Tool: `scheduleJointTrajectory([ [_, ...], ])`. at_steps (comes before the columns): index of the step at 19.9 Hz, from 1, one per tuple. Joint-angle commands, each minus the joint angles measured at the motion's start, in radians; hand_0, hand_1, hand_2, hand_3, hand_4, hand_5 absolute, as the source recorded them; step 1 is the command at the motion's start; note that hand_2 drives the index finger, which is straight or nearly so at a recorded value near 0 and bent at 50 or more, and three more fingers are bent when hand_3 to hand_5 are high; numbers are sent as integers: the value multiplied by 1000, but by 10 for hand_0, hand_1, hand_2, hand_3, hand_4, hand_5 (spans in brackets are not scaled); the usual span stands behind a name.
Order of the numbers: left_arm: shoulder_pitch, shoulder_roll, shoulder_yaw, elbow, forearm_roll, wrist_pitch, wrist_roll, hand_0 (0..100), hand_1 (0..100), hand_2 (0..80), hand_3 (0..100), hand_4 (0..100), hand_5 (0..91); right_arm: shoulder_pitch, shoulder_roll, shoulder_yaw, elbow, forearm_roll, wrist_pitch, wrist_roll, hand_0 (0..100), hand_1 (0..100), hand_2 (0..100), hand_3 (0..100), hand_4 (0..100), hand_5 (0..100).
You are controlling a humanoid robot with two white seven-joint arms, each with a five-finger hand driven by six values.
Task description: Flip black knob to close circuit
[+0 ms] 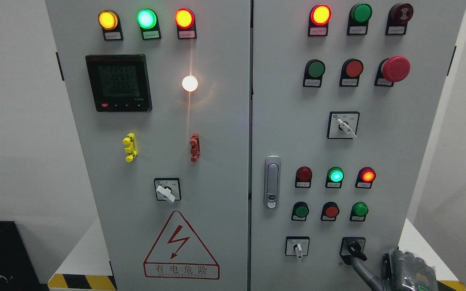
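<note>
Black knob: I see it at the bottom right of the right cabinet door, on a square switch plate, its handle pointing down and to the right.
Right hand: it comes in at the lower right corner, dark and partly cut off by the frame edge. One grey finger reaches up and left until its tip meets the knob's handle. I cannot tell whether the other fingers are curled or spread.
Left hand: I have no sight of it.
Neighbouring switch: a white-handled one just left of the knob, pointing straight down.
Lamps above: a row of three, the green and the right red one lit.
Door handle: silver, at the right door's left edge.
Left door: it carries a meter and a red warning triangle.
</note>
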Motion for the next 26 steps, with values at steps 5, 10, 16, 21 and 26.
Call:
scheduleJointTrajectory([
  [5, 21, 0, 0, -23, 0, -1, 0, 120, 556, 0, 0, 0, 0, 20, -2, 40, -14, -1, -13, -3, 0, 0, 878, 1000, 877, 916],
  [10, 21, 0, 0, -23, 0, -1, 0, 120, 556, 0, 0, 0, 0, 34, -2, 66, -20, -1, -25, -7, 0, 0, 876, 1000, 877, 916],
  [16, 21, 0, 0, -23, 0, -1, 0, 120, 556, 0, 0, 0, 0, 58, -2, 82, -49, -1, -25, -20, 0, 0, 876, 1000, 877, 916],
  [21, 21, 0, 0, -23, 0, -1, 0, 120, 556, 0, 0, 0, 0, 77, 7, 82, -82, -1, -22, -21, 0, 0, 874, 1000, 876, 916],
  [26, 21, 0, 0, -23, 0, -1, 0, 120, 556, 0, 0, 0, 0, 77, 9, 77, -138, -61, -11, -21, 0, 0, 875, 1000, 876, 916],
])
